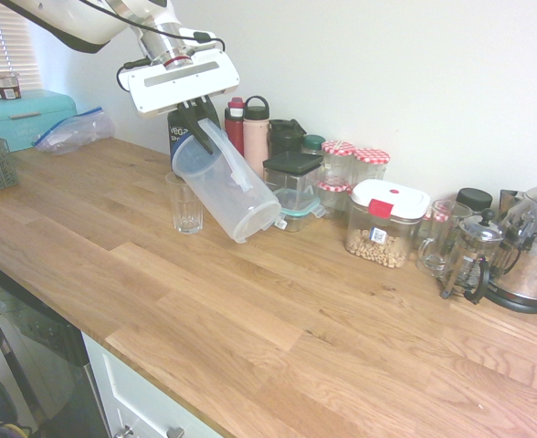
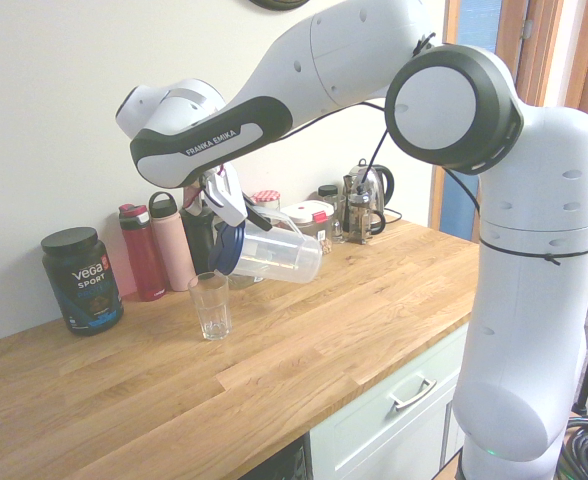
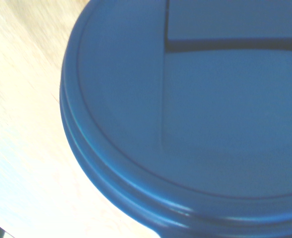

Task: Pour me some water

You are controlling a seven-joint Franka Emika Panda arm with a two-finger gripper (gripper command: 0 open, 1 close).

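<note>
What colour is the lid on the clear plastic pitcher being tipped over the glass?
Dark blue lid on the clear plastic pitcher, best seen filling the wrist view.

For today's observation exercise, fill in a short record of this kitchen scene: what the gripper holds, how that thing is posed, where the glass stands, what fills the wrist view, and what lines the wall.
held item: clear plastic pitcher with a blue lid
gripper: shut on the pitcher's handle
pitcher pose: tilted, lid end lowered toward the glass
glass: upright on the wooden counter, below the pitcher's lid end
water in glass: cannot tell
wrist view: filled by the blue lid, counter beside it
along the wall: red bottle, pink bottle, jars, a kettle
</note>
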